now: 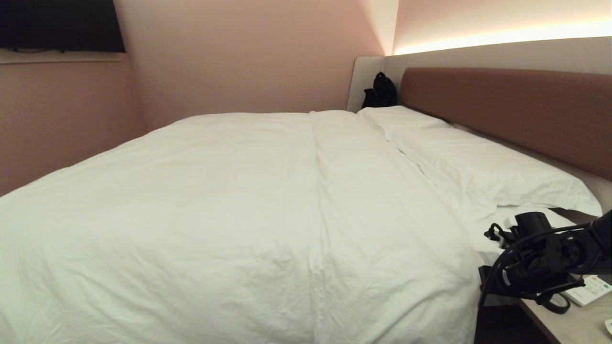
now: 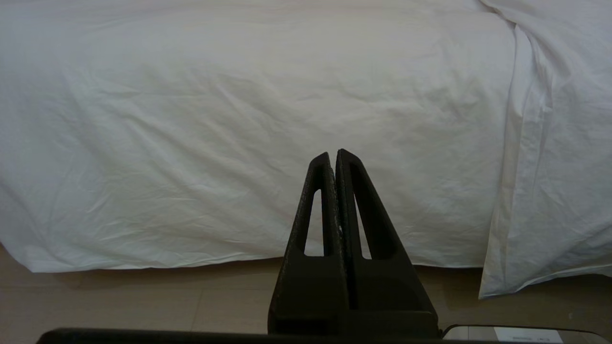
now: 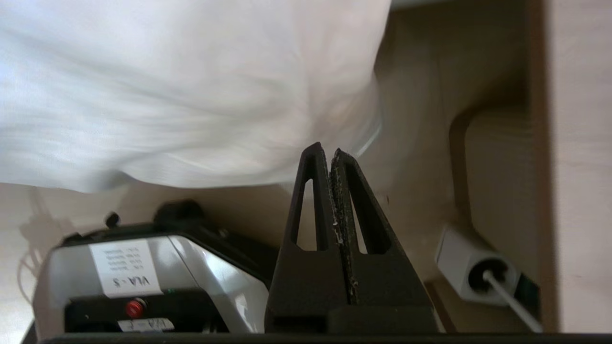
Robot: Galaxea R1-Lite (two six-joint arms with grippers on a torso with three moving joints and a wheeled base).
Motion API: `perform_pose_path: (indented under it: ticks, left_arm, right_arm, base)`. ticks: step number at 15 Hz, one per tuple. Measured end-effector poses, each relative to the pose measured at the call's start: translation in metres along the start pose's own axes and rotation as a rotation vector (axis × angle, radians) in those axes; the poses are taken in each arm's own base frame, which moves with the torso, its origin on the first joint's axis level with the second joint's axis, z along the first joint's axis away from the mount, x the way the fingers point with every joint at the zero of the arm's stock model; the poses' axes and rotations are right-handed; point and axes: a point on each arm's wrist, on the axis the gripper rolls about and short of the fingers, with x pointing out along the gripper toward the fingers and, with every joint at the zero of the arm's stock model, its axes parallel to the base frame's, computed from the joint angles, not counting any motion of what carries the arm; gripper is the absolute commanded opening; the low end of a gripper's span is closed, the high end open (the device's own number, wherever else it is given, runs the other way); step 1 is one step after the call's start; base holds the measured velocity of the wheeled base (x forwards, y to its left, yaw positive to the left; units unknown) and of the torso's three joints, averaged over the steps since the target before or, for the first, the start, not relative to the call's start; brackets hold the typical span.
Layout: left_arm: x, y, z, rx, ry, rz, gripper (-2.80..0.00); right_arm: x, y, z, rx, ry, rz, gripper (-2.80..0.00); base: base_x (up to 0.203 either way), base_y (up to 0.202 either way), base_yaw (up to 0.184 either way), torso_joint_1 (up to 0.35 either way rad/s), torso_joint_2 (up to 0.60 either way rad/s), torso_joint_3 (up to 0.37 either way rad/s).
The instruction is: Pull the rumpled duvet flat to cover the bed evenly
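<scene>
The white duvet (image 1: pixel 215 205) lies spread over the bed, creased, with a long fold line running down its middle. The bed's brown headboard (image 1: pixel 502 110) runs along the right. My right arm (image 1: pixel 540 258) hangs at the bed's near right corner, off the duvet. In the right wrist view my right gripper (image 3: pixel 327 149) is shut and empty, with the duvet's hanging edge (image 3: pixel 191 86) beyond its tips. My left gripper (image 2: pixel 333 154) is shut and empty too, low beside the bed and facing the duvet's draped side (image 2: pixel 239 119). It does not show in the head view.
Two white pillows (image 1: pixel 478 167) lie along the headboard, with a black bag (image 1: pixel 380 91) in the far corner. A bedside table (image 1: pixel 573 329) with a white remote (image 1: pixel 590 289) stands beside my right arm. A white plug (image 3: pixel 471 267) sits on the floor. My own base (image 3: pixel 143 282) is below.
</scene>
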Motion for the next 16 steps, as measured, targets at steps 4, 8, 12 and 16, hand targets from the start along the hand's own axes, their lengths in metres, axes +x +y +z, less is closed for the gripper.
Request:
perform_pose_path:
  ticks: [4,8,12,16]
  left_arm:
    - [0.000,0.000,0.000,0.000,0.000,0.000,-2.80]
    - [0.000,0.000,0.000,0.000,0.000,0.000,-2.80]
    - [0.000,0.000,0.000,0.000,0.000,0.000,-2.80]
    - [0.000,0.000,0.000,0.000,0.000,0.000,-2.80]
  right_arm:
    - [-0.043,0.003,0.009,-0.004,-0.126,0.012,-2.80]
    - [-0.114,0.009,0.012,-0.016,-0.313,0.030,-2.80]
    - [-0.190,0.013,-0.003,-0.035,-0.503,0.049,-2.80]
    - [-0.238,0.014,-0.030,-0.045,-0.594,0.059,-2.80]
  base:
    - [0.000,0.000,0.000,0.000,0.00,0.000]
    - [0.000,0.000,0.000,0.000,0.00,0.000]
    - [0.000,0.000,0.000,0.000,0.00,0.000]
    - [0.000,0.000,0.000,0.000,0.00,0.000]
